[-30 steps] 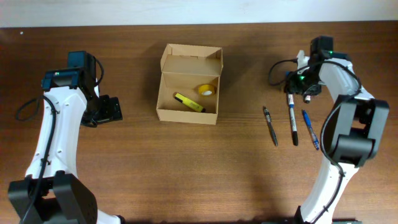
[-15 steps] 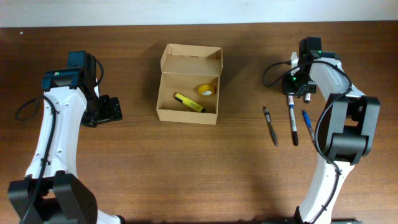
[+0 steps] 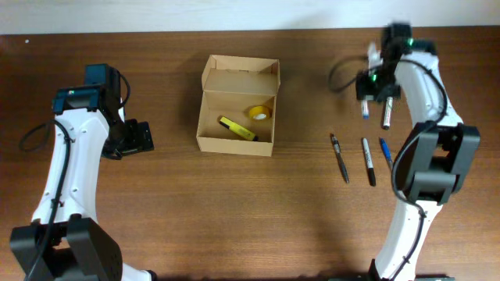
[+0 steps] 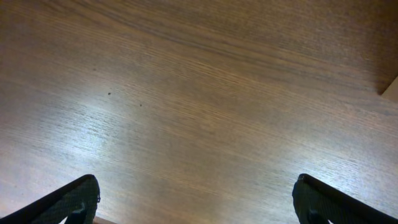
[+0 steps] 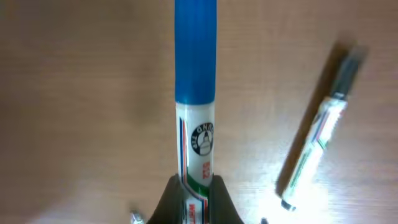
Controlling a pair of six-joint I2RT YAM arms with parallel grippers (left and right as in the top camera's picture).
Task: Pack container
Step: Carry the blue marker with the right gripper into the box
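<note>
The container [image 3: 237, 82] is a tan cardboard box with its lid flap up, at the middle back of the table. A yellow highlighter [image 3: 237, 128] and a yellow tape roll [image 3: 259, 113] lie inside it. My right gripper [image 3: 369, 92] [image 5: 196, 199] is at the far right back, shut on a white marker with a blue cap [image 3: 365, 109] [image 5: 195, 93] that points out ahead of the fingers. My left gripper [image 3: 144, 136] [image 4: 199, 208] hangs open over bare wood, left of the container, holding nothing.
A black-capped marker [image 3: 386, 115] [image 5: 318, 140] lies just right of the held one. Three more pens lie nearer the front: a black pen [image 3: 338, 158], a dark marker [image 3: 367, 161] and a blue pen [image 3: 385, 153]. A box corner [image 4: 392, 87] shows at the left wrist view's right edge.
My right gripper closed on the blue-capped marker and rose with it toward the back of the table. The left arm has stayed still.
</note>
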